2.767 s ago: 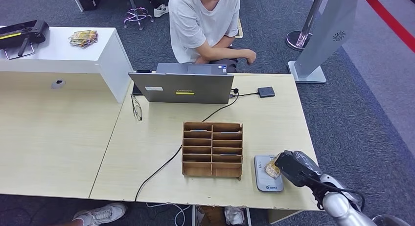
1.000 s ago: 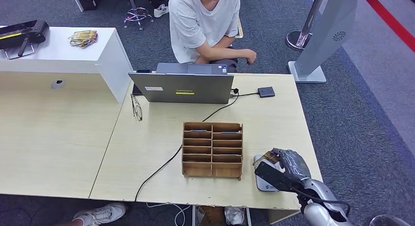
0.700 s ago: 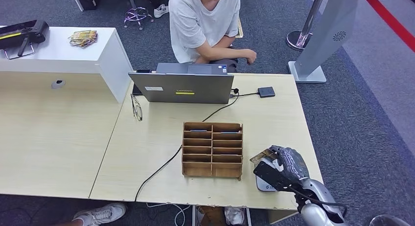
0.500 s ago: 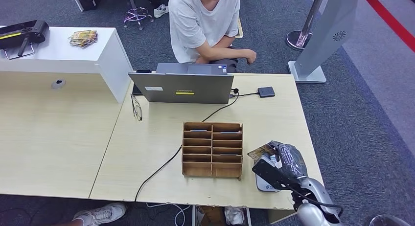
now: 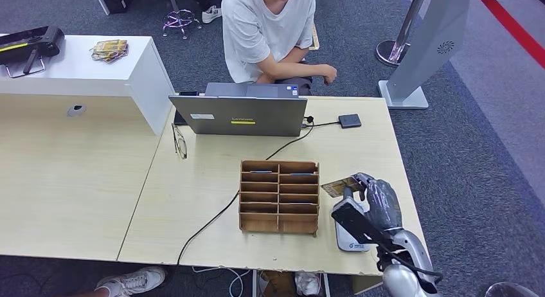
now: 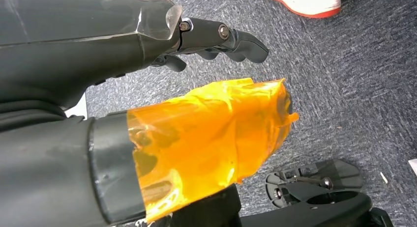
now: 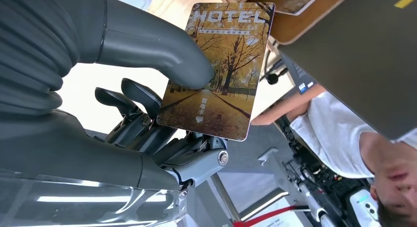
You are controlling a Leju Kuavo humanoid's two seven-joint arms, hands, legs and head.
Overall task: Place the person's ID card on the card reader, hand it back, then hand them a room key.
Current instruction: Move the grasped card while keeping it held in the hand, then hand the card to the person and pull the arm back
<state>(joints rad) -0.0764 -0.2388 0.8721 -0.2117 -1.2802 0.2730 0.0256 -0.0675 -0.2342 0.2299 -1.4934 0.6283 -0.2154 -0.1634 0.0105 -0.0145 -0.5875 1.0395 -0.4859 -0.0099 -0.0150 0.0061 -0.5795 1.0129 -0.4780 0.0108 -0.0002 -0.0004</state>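
Standing on grey carpet (image 5: 475,155), pale desk (image 5: 360,162), seemingly wooden.

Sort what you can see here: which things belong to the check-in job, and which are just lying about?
Belong to the job:
- card, pinched in the right hand
- card reader, below that hand
- wooden rack of slots
- person across the desk

Just lying about:
- laptop
- glasses
- small black box on a cable

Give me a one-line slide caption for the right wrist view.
Right hand pinches a hotel card printed with autumn trees, a seated person beyond.
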